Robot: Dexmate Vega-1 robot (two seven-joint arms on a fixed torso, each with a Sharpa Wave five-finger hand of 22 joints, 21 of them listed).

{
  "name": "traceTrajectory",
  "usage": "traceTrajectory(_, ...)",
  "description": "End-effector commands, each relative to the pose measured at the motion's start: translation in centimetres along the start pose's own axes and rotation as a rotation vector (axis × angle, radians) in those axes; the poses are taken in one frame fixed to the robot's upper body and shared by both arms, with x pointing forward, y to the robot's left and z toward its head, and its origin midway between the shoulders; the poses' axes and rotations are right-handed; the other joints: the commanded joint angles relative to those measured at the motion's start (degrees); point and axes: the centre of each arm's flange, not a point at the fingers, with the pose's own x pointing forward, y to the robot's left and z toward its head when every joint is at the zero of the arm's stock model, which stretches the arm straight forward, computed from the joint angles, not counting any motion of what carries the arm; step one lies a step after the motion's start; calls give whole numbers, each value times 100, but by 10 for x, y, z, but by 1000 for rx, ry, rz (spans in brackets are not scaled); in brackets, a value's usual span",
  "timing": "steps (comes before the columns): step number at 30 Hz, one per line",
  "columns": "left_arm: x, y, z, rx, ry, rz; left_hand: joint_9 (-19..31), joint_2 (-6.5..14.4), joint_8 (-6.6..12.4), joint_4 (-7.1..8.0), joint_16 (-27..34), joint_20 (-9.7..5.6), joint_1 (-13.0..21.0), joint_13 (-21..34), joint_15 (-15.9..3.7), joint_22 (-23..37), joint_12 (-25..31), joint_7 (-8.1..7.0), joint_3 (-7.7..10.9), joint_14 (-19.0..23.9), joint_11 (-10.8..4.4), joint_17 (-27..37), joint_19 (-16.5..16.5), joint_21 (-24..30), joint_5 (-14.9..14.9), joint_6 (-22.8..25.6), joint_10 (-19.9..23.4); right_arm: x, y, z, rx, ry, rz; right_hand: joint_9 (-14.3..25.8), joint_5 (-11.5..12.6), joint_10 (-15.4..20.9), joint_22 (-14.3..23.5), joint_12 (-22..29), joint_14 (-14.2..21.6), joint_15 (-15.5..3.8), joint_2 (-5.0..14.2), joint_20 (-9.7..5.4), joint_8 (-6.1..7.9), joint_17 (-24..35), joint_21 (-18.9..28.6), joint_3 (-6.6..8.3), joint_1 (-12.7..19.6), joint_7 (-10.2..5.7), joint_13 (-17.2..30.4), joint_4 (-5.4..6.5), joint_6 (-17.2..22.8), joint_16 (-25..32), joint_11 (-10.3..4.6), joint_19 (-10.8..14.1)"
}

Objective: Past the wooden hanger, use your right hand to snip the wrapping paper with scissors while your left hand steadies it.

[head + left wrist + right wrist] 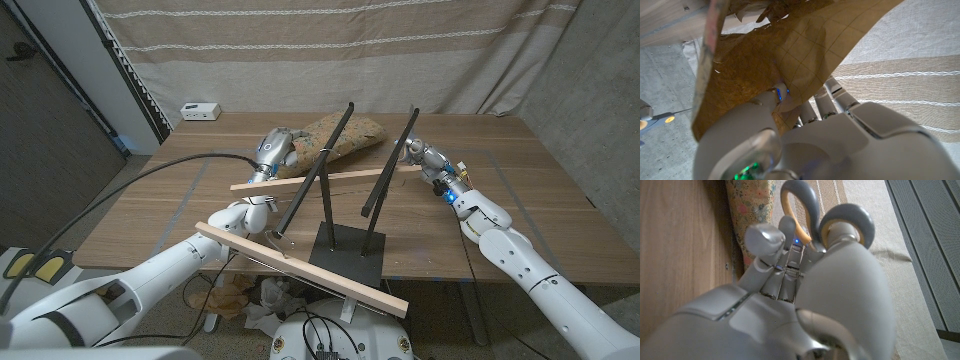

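Left hand (275, 152) gripping wrapping paper (345, 135) beyond wooden hanger (300, 268), right hand (432, 160) holding scissors (832, 222) by the handles

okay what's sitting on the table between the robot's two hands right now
In the head view, the wrapping paper lies between the left hand and the right hand, with the far wooden slat and two black rods in front.

A wooden table (520, 190) with dark tape lines marked across its top is seen before a striped curtain. A black stand base (348, 252) is set near its front edge, floral wrapping paper (345, 135) is laid toward the back, and a small white box (200, 110) is placed at the far left corner.
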Motion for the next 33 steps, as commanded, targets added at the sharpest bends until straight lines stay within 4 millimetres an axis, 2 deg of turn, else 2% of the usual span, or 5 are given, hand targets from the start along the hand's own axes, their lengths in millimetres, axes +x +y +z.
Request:
traceTrajectory(1, 0, 5, -6, 15, 8, 8, 1, -11, 24, -2, -3, -188, 47, 10, -915, 4, -12, -19, 1, 37, 8, 10, 22, 1, 12, 35, 56, -1, 2, -2, -11, 4, -39, 66, -10, 675, 435, 1685, 1534, -1352, 441, -36, 1408, 10, 129, 308, 852, -448, 2887, 11, -597, -500, -919, -487)
traceTrajectory(9, 0, 5, -9, 13, 11, 10, -7, -12, 17, 0, -3, -186, 45, 9, -916, 4, -17, -20, -1, 33, 7, 10, 17, 0, 10, 29, 56, 0, 2, 0, -28, -21, -66, 72, -165, 618, 824, 1736, 765, -1324, 670, -27, 2469, -281, -588, 747, 317, -888, 2907, 183, -990, -1399, -1161, -1775)
traceTrajectory(18, 4, 4, -12, 12, 11, 9, -4, -8, 19, -2, -1, -181, 48, 13, -918, 4, -18, -20, -2, 33, 7, 11, 13, -1, 9, 31, 60, 4, 2, 4, -64, -33, -37, 81, -311, 242, -1380, 618, 268, -1367, 614, 17, 2531, -1460, -1120, 1701, -599, -967, 700, 51, -948, -4634, -1048, -2576)
traceTrajectory(30, 9, 1, -14, 11, 3, 2, -5, -10, 18, 14, -1, -180, 37, 16, -909, 4, -21, -21, -6, 32, 7, 10, 14, 1, 6, 28, 63, 3, 0, 6, -95, 0, -64, 79, -332, 935, -2150, 454, 623, -1363, 595, 1, 2516, -1285, -691, 1795, -423, -760, 124, 47, -1084, -4999, -1119, -2688)
traceTrajectory(33, 10, 0, -14, 13, 1, -1, 0, -13, 23, 10, -1, -182, 38, 17, -915, 4, -21, -21, -8, 30, 7, 11, 13, 1, 6, 34, 64, 3, 0, 6, -100, 7, -82, 80, -297, 731, -2562, 1559, 686, -1403, 537, 38, 2522, -788, -124, 1646, -224, -895, 1708, 5, -1309, -5113, -1256, -2937)
